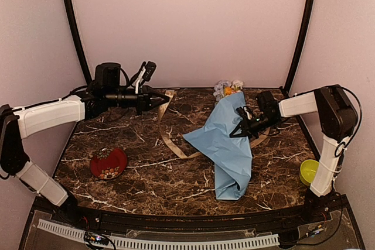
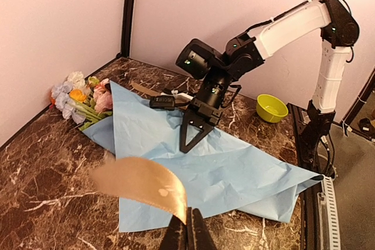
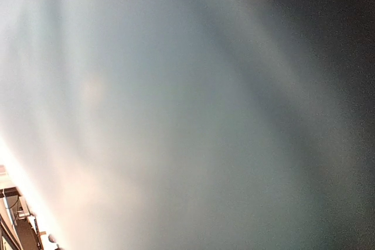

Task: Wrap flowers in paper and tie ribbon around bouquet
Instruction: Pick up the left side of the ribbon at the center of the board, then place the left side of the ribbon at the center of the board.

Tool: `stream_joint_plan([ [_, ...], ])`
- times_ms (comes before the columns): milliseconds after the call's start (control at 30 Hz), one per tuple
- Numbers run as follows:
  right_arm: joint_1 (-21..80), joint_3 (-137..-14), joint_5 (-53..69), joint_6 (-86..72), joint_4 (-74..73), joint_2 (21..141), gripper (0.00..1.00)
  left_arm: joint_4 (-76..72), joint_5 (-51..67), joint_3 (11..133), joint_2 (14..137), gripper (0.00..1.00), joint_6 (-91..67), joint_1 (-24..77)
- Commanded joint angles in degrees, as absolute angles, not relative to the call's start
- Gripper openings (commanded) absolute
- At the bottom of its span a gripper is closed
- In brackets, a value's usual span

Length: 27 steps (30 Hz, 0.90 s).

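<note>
Top external view: the left claw (image 1: 163, 99) is pinched shut on one end of the ribbon (image 2: 140, 182), which trails off below it toward the bouquet (image 1: 221, 136). The right claw (image 1: 233, 134), jaws closed, touches the paper (image 1: 229, 165). The bouquet lies lengthways beneath that claw, its flowers (image 1: 228, 89) pointing at the back wall (image 1: 187, 21)

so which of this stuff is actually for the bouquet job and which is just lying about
For the job:
flowers
blue paper
tan ribbon

Just lying about:
red dish
green bowl
</note>
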State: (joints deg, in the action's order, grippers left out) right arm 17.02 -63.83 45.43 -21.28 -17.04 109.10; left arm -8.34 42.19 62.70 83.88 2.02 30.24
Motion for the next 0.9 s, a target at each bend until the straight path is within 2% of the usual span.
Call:
stream_joint_plan([
  [0,17.57,-63.32,47.46,-21.42,-15.44,106.07,0.00,-10.06,33.62,62.25,84.95,0.00,-5.67,28.71],
  [100,17.56,-62.71,47.35,-22.18,-14.69,105.47,0.00,-6.55,21.86,59.71,87.51,0.00,-15.79,24.47],
  [200,17.54,-62.25,46.76,-22.68,-14.69,106.05,0.00,-6.34,17.34,56.04,90.93,0.22,-25.76,20.90],
  [300,17.57,-61.44,46.74,-23.64,-13.69,106.60,0.00,-5.38,15.12,57.02,95.84,0.46,-26.82,20.56],
  [500,17.55,-60.91,45.79,-24.53,-12.93,106.75,0.00,-2.17,5.56,61.29,98.23,0.68,-26.90,23.44],
  [567,17.54,-60.82,45.72,-24.69,-12.79,106.85,0.00,-2.70,0.31,61.28,96.90,0.72,-25.90,25.88],
  [733,17.54,-60.73,45.50,-24.72,-12.77,107.28,0.00,-0.42,-12.99,64.57,95.40,0.74,-19.72,33.64],
  [867,17.53,-60.49,45.28,-24.72,-12.77,107.39,0.00,-0.76,-12.77,66.98,96.48,0.72,-15.44,41.16],
])
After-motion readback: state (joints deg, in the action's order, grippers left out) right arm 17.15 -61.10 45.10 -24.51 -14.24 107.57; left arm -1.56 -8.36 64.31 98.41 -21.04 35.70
